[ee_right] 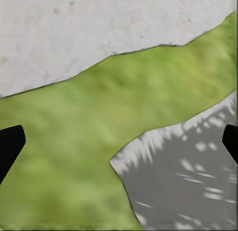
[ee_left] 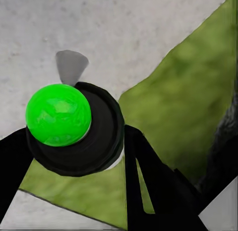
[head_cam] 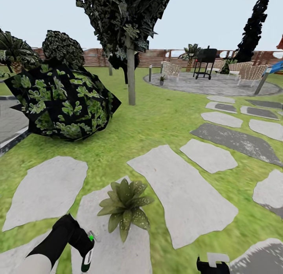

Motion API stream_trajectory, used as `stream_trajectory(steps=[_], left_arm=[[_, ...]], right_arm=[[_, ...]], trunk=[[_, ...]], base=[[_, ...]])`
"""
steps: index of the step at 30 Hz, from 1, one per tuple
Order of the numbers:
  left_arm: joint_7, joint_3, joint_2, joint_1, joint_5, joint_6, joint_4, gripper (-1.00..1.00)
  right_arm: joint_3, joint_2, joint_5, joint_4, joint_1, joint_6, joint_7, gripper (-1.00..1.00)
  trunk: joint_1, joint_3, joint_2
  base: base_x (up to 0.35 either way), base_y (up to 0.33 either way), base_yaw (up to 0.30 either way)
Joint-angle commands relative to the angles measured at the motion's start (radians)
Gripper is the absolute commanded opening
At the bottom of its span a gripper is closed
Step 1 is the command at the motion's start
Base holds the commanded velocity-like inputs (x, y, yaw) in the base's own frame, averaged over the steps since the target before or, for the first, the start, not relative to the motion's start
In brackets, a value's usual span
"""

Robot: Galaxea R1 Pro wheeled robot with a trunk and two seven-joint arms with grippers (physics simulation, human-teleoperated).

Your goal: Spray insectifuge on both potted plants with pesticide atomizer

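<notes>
Closest to my head camera was the left arm, its gripper (head_cam: 87,255) low over a stepping stone (head_cam: 112,242) and clenched around the pesticide atomizer (head_cam: 89,242). Through the left wrist camera I saw that bottle as a black round body with a bright green ball on top (ee_left: 58,114), gripped between the two black fingers (ee_left: 148,176), with pale stone and a wedge of grass behind it.

Just beside the gripper, on the same stone, stood one potted plant (head_cam: 125,205), a rosette of pointed, speckled green leaves; I could not make out its pot under the foliage. A second small potted plant (head_cam: 161,80) sat far off at the edge of the round paved patch (head_cam: 204,87).

My right gripper (head_cam: 213,265) barely poked in at the frame's lower edge. Its wrist camera showed both fingertips (ee_right: 10,146) spread wide at the picture's sides with nothing between them, above grass and two stones.

A large dark shrub (head_cam: 63,103) sat on the lawn (head_cam: 157,121) to the left, a tree trunk (head_cam: 131,70) behind it, and a brown fence (head_cam: 157,58) beyond.
</notes>
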Motion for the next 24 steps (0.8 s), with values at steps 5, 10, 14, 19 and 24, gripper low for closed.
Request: stream_trajectory(steps=[5,10,14,19,24], left_arm=[[-0.007,0.005,0.003,0.017,-0.011,0.008,0.016,-1.0],[0.033,0.035,0.007,0.018,-0.005,0.008,0.015,-1.0],[0.07,0.083,0.004,0.018,-0.002,0.007,0.017,-1.0],[0.074,0.088,-0.003,0.018,0.0,0.003,0.017,-1.0],[0.072,0.079,-0.004,0.018,-0.006,0.0,0.017,-1.0]], right_arm=[[-0.007,-0.009,0.011,0.002,-0.001,-0.003,-0.003,1.0],[-0.008,-0.005,0.009,0.0,-0.001,-0.002,-0.004,1.0],[-0.009,-0.005,0.009,0.0,-0.001,-0.002,-0.004,1.0],[-0.009,-0.005,0.009,0.001,-0.001,-0.002,-0.006,1.0],[-0.009,-0.006,0.008,0.0,-0.001,-0.003,-0.006,1.0]], trunk=[[-0.001,-0.001,0.0],[-0.001,-0.001,0.0],[-0.001,-0.001,0.0],[-0.001,-0.001,0.0],[-0.001,-0.001,0.0]], base=[[-0.312,0.106,-0.002],[-0.177,0.082,-0.005],[-0.014,0.008,-0.186],[-0.001,0.001,-0.21],[0.039,0.01,-0.019]])
